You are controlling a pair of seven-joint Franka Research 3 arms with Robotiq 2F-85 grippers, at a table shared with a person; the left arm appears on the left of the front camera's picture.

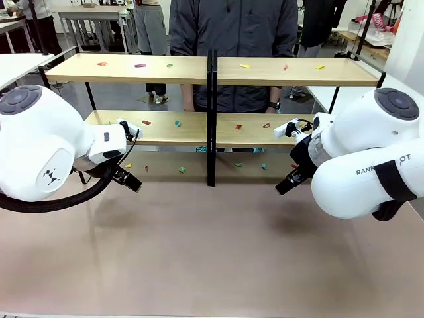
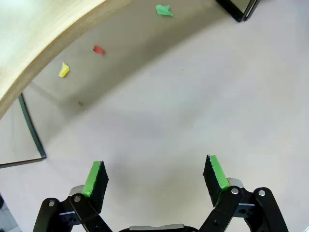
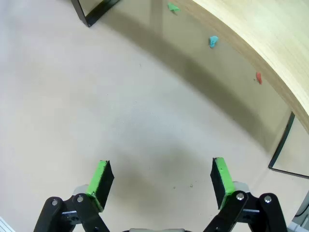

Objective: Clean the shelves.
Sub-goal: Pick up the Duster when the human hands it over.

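Observation:
The shelves (image 1: 199, 129) are a wide two-tier rack of light wooden boards on a thin black frame with a black centre post (image 1: 211, 119). Small coloured paper scraps lie on both boards and on the table under them. My left gripper (image 2: 154, 176) hangs open above the bare table in front of the rack's left section, nothing between its green pads (image 2: 94, 178). Its wrist view has a yellow scrap (image 2: 63, 70), a red scrap (image 2: 98, 49) and a green scrap (image 2: 164, 9) under the lower board. My right gripper (image 3: 159, 179) is open and empty before the right section.
A person in a dark jacket (image 1: 233, 40) stands behind the rack. The beige tabletop (image 1: 212, 252) stretches bare toward the near edge. In the right wrist view, green (image 3: 172, 7), blue (image 3: 213, 41) and red (image 3: 259, 77) scraps lie under the board. White tables flank both sides.

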